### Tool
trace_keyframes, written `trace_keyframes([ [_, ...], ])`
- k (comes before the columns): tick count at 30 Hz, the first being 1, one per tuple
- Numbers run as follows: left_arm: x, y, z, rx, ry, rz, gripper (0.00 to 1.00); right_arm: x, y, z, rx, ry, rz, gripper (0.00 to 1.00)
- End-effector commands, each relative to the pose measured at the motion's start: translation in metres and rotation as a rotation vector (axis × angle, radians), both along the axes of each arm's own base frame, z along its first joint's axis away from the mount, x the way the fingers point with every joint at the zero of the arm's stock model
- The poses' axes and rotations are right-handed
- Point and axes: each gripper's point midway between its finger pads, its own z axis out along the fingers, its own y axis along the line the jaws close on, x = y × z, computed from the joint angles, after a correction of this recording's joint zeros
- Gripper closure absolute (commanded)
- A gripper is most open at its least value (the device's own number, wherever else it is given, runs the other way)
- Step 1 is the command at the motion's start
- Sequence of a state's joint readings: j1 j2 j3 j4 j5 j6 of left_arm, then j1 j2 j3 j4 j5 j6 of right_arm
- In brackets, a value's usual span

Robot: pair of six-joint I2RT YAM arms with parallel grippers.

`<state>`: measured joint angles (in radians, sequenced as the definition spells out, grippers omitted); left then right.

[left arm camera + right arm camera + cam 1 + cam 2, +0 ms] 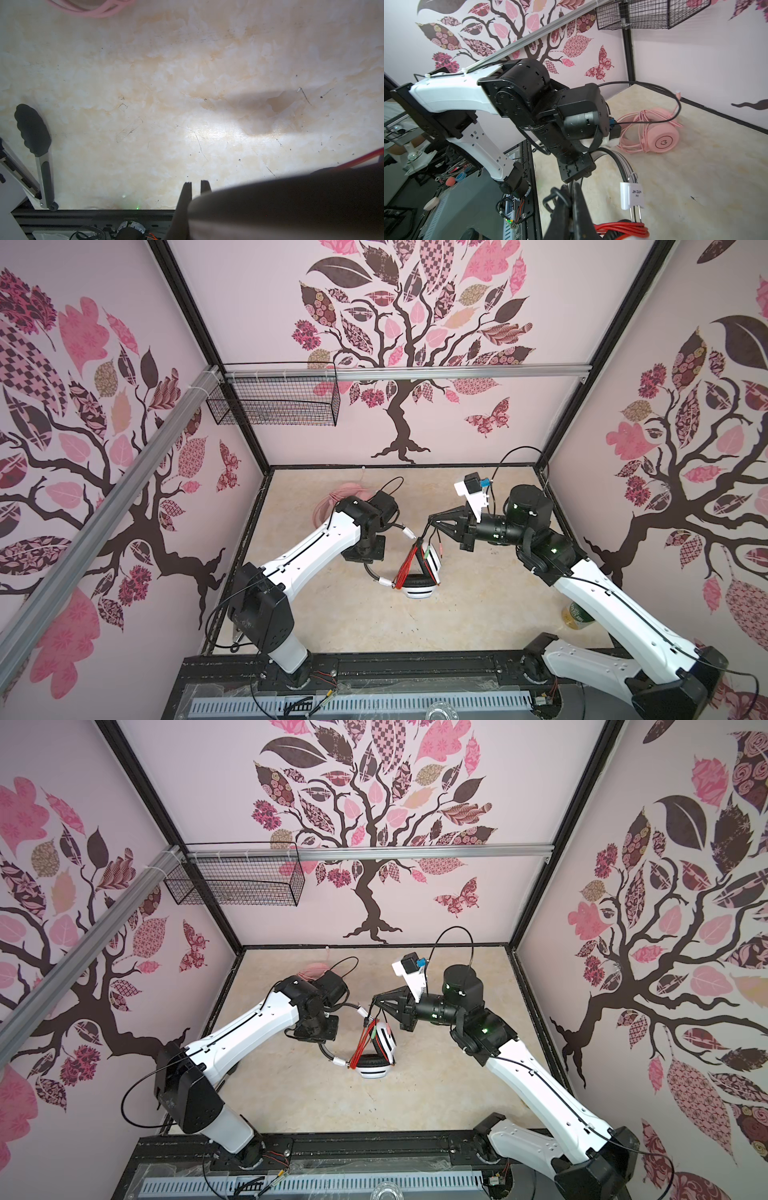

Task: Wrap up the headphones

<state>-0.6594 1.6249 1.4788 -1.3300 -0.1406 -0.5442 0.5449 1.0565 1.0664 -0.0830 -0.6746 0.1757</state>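
Note:
The white-and-black headphones [419, 589] are held up above mid-table with the orange-red cable [409, 568] wound in a bundle over the earcups [374, 1069]. My right gripper [432, 522] [572, 187] is shut on the thin black end of that cable just above the bundle. Green and pink plugs [427, 551] dangle below it. My left gripper [196, 184] points down and is shut on the black headband [368, 568]. The headband blurs across one finger in the left wrist view. The pink headphones [662, 137] lie at the back left with their pink cable [93, 10] wrapped round them.
Black-tipped metal tongs [35, 141] lie near the front rail [415, 668] on the left. A green-labelled bottle [575, 616] stands at the right under my right arm. A wire basket [274, 400] hangs on the back wall. Walls enclose three sides.

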Motion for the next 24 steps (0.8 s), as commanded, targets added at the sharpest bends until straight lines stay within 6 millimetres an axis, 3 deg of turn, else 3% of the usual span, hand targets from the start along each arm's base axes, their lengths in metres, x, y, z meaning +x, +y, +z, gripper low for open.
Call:
trace_keyframes([
  [1, 0.001, 0.016, 0.007, 0.077, -0.019, -0.002, 1.00, 0.019, -0.028, 0.037, 0.020, -0.128, -0.222, 1.00],
  [5, -0.004, 0.024, 0.010, 0.092, -0.030, -0.005, 1.00, 0.046, -0.044, 0.019, -0.062, -0.083, -0.374, 1.00],
  [15, -0.022, 0.025, 0.029, -0.006, -0.073, -0.037, 1.00, 0.084, -0.032, -0.019, -0.104, -0.028, -0.412, 1.00],
  [24, -0.028, 0.012, 0.083, -0.177, -0.181, -0.068, 1.00, 0.085, -0.017, -0.063, -0.108, -0.017, -0.330, 1.00],
])
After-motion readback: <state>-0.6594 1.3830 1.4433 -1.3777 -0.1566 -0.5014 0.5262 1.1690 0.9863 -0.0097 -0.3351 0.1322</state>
